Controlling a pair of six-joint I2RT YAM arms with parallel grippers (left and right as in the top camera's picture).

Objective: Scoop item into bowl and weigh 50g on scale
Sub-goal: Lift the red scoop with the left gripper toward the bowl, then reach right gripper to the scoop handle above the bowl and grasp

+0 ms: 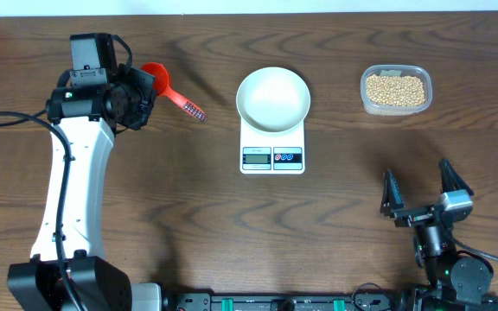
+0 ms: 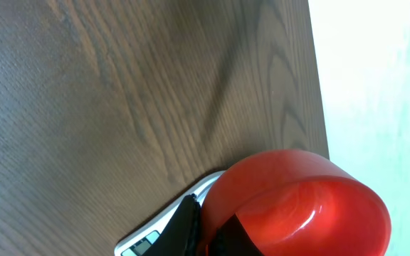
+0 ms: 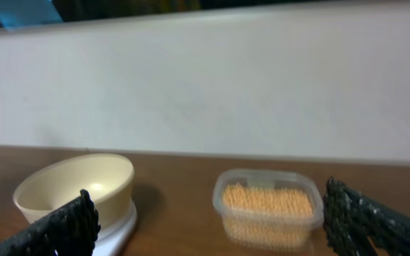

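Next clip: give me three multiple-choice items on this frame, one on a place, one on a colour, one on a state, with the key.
1. Where does the round white bowl stand? A on the small white digital scale; B on the bare wooden table; C on a shelf.
2. What colour is the plastic scoop? A blue; B red; C green.
3. How are the right arm's fingers? A shut on the bowl; B shut on the scoop; C spread open, empty.
Key: 1 A, the bowl sits on the scale's platform, above its display. 2 B, cup and handle show red. 3 C, a wide empty gap lies between them.
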